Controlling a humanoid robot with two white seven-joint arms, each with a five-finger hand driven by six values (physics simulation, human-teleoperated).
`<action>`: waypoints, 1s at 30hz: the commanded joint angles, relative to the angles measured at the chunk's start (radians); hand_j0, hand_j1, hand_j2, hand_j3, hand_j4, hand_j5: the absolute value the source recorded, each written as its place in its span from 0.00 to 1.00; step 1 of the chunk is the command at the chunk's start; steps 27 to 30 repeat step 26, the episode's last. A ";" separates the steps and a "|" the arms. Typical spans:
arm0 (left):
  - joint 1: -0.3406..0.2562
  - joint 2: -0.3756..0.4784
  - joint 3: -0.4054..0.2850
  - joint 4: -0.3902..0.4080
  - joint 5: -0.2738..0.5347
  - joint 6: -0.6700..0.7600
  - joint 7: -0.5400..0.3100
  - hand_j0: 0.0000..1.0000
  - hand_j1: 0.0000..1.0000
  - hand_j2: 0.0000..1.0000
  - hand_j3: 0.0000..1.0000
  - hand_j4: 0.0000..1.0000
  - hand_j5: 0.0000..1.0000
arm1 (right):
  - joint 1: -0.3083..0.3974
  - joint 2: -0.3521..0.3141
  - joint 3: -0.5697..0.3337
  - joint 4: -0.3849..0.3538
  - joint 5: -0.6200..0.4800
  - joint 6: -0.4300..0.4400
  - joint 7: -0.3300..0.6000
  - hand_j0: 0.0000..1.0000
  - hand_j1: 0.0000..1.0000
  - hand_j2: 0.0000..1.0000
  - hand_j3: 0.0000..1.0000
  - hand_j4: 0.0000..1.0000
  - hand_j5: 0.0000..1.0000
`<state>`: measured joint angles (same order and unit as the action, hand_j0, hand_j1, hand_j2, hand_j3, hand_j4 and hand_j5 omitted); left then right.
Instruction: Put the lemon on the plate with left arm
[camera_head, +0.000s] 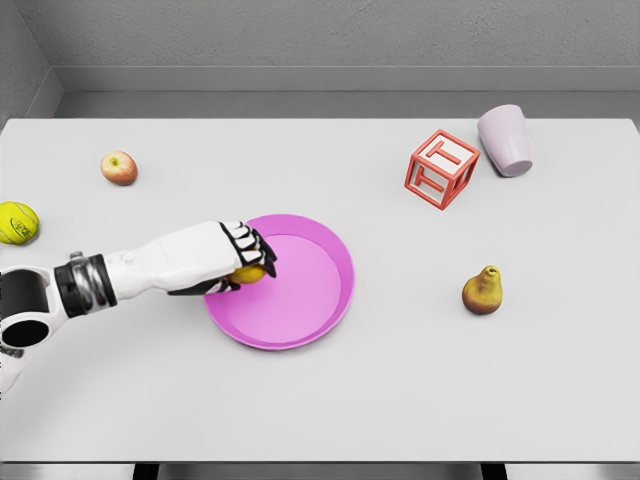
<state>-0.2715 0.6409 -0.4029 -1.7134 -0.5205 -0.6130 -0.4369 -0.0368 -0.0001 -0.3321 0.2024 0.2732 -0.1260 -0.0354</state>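
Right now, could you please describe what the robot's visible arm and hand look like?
The left arm has smooth white shells, a dark grey ribbed band at the wrist and black joint housings near the picture's edge. The left hand is white on its back, with black-and-white segmented fingers.

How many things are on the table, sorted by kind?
Fruit: 3, namely red-yellow apple, brown-yellow pear, yellow lemon held in the left hand
Yellow-green tennis ball: 1
Round pink plate: 1
Red open-frame cube: 1
Pale lilac cup: 1
Total: 7
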 joint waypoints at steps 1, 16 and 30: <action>0.000 -0.014 -0.008 -0.002 0.002 0.002 0.000 0.67 0.67 0.67 0.67 0.67 0.67 | 0.000 0.000 -0.001 0.000 0.000 0.000 0.000 1.00 1.00 1.00 1.00 1.00 1.00; 0.018 0.088 0.274 0.106 0.011 0.002 0.004 1.00 1.00 1.00 1.00 1.00 1.00 | 0.000 0.000 0.001 0.000 0.000 -0.001 0.000 1.00 1.00 1.00 1.00 1.00 1.00; 0.089 0.125 0.283 0.113 0.020 0.002 0.000 1.00 1.00 1.00 1.00 1.00 1.00 | 0.000 0.000 0.001 0.000 0.000 0.000 0.000 1.00 1.00 1.00 1.00 1.00 1.00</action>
